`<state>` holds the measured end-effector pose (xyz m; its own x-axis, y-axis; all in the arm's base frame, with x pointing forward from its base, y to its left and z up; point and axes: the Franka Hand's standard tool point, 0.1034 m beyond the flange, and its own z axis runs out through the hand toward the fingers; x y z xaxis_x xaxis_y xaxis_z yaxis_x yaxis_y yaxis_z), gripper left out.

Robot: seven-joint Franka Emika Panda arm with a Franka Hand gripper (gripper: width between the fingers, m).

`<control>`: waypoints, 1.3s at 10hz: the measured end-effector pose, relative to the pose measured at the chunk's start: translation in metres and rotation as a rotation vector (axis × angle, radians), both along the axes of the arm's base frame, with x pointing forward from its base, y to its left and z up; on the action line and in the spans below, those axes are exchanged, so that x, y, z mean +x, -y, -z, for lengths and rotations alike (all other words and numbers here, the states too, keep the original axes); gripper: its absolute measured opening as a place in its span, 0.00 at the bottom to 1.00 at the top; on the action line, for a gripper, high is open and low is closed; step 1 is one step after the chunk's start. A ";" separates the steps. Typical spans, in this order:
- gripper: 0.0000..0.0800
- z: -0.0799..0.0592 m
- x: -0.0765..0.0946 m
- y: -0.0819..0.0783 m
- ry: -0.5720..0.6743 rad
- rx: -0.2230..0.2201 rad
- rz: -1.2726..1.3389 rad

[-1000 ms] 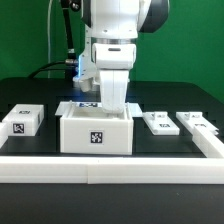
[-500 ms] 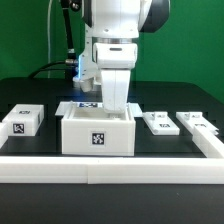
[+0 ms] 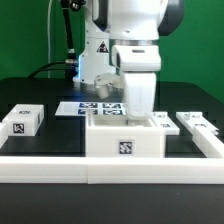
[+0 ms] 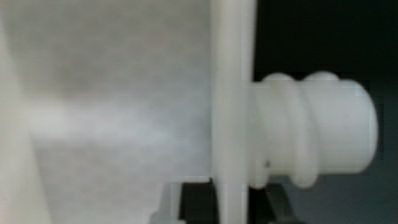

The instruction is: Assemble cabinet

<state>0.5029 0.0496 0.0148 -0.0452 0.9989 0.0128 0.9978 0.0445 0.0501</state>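
Note:
The cabinet (image 3: 125, 140) is a white open box with a black-and-white tag on its front, standing on the black table just right of centre in the exterior view. My gripper (image 3: 135, 114) reaches down from above into its top, fingertips hidden behind the front wall. In the wrist view the gripper (image 4: 237, 200) has its two dark fingers (image 4: 199, 203) pressed against both faces of a thin white cabinet panel (image 4: 235, 90) seen edge-on. A ribbed white knob (image 4: 317, 120) sticks out of that panel on one side.
The marker board (image 3: 92, 107) lies flat behind the cabinet. A small tagged white block (image 3: 22, 122) sits at the exterior view's left. Two small white parts (image 3: 160, 121) (image 3: 197, 122) lie at its right. A white rail (image 3: 50, 161) borders the front, and another (image 3: 212, 146) the right.
The cabinet and my gripper have shifted together toward the exterior view's right and a little nearer the front rail. The marker board behind is now uncovered.

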 end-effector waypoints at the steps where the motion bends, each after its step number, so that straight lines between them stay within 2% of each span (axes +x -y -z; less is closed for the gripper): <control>1: 0.04 0.000 0.002 -0.002 0.005 -0.001 -0.009; 5: 0.04 0.000 0.002 -0.001 0.004 -0.001 -0.006; 9: 0.04 0.000 0.013 -0.038 -0.012 0.001 0.024; 13: 0.04 0.000 0.014 -0.065 -0.020 0.004 0.045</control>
<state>0.5167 0.1151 0.0150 -0.0002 0.9999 0.0169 0.9995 -0.0003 0.0306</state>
